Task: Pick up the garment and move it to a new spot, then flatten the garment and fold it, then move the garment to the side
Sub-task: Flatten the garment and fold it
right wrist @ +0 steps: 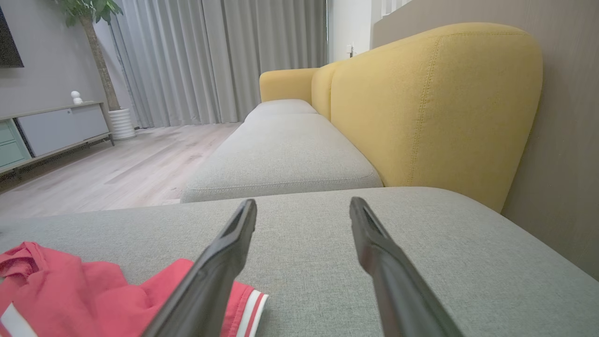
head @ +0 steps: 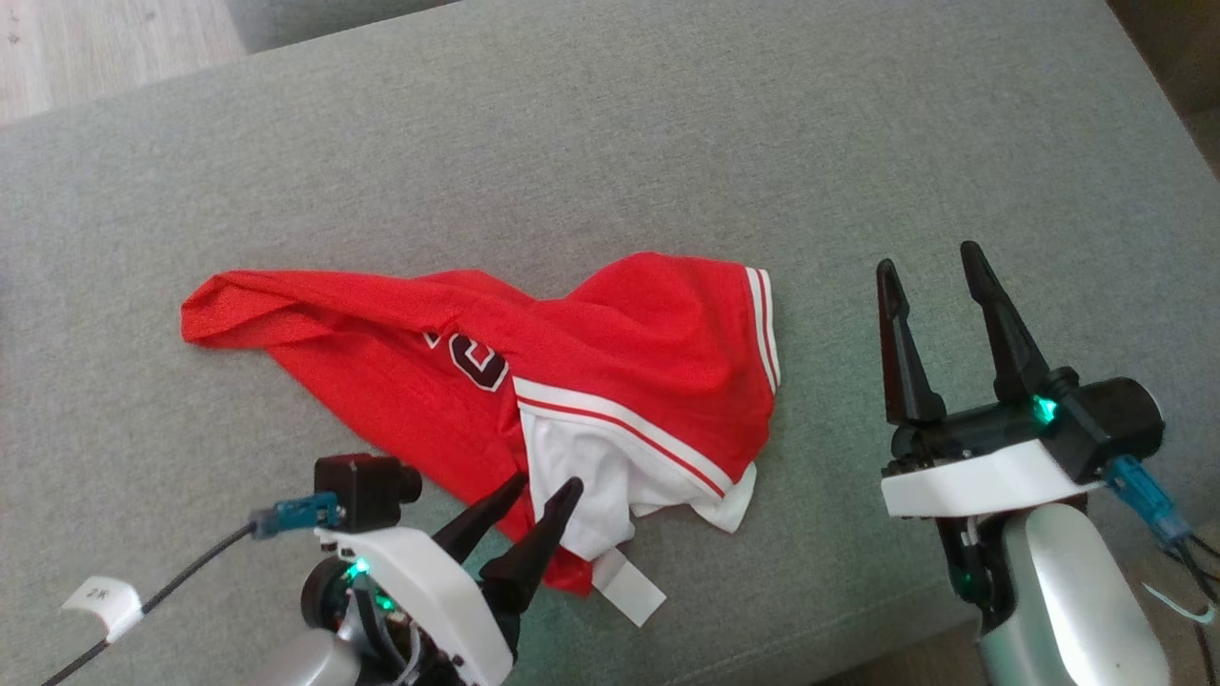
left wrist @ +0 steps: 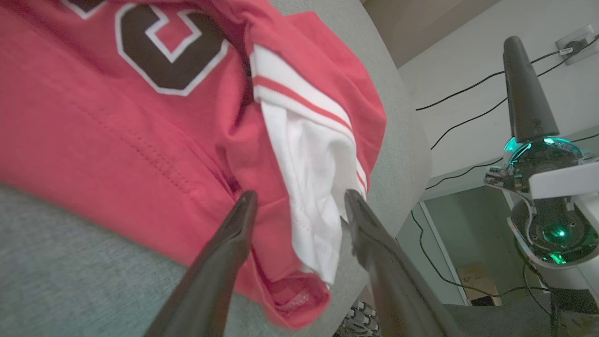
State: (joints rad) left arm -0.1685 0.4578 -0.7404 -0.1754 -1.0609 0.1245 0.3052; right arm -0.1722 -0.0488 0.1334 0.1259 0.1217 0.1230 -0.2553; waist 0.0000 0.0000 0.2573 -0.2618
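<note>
Head view: the jersey [head: 620, 343] lies bunched in the middle of the grey sofa cushion [head: 667, 143]. One end is twisted to a point at the left, and white lining is turned out at the near hem. The left claw [head: 543, 491] is spread over that hem. In the left wrist view its fingers [left wrist: 243, 210] stand either side of the white fold, pinching nothing. The right claw [head: 929, 259] is spread and empty above bare cushion, near the striped edge.

I judge flattening to be the step in hand, with nothing folded yet. Next, the left claw alone should close on the near hem, then lift the cloth toward the far side, while the right stays open and still. The jersey rests straight on the cushion, not in any container.
</note>
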